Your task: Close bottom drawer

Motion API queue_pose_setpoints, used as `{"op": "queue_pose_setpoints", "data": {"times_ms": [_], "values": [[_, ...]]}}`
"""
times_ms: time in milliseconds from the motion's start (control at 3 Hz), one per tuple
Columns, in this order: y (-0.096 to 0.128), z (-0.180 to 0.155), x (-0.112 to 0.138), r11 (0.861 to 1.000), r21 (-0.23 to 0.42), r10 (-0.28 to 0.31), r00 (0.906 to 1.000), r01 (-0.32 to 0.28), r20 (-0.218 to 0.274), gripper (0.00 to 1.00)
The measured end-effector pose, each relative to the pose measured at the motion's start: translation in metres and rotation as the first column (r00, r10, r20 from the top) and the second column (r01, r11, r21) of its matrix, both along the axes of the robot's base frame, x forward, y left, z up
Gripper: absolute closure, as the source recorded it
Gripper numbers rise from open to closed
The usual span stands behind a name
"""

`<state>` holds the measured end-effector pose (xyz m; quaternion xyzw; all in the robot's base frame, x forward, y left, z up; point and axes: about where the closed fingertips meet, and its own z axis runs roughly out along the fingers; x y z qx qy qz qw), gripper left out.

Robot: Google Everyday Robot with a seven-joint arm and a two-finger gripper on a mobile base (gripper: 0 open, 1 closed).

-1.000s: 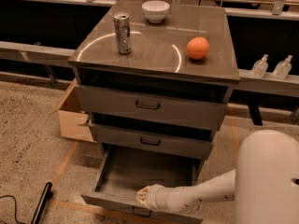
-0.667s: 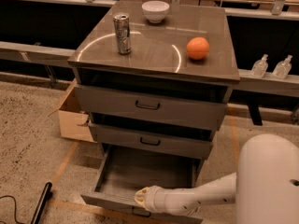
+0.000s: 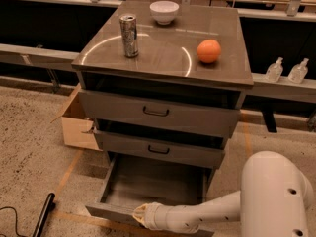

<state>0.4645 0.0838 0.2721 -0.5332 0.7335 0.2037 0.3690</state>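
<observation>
A: Nearest the camera?
B: The white arm's gripper [image 3: 139,214], at the front panel of the shallow grey bottom drawer [image 3: 153,181]. The drawer stands pulled out. The gripper's state cannot be told, and the handle is hidden.
A: Beyond?
B: A dented silver can [image 3: 129,35], a round orange fruit [image 3: 209,51] and a white bowl [image 3: 164,11].

arm [image 3: 197,217]: was white, round like a tube, with tiny dark dots along it | body [image 3: 276,191]: was white, smooth, big and round, with a few small dark holes | gripper [image 3: 139,215]: was pale cream, low down at the front edge of the bottom drawer [image 3: 148,181]
</observation>
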Motion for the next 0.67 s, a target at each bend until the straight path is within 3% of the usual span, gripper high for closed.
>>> {"op": "queue_pose_setpoints", "data": {"times_ms": [667], "values": [[0.031, -0.015, -0.025, 0.998, 0.043, 0.052, 0.9975, -0.05, -0.049, 1.0]]}}
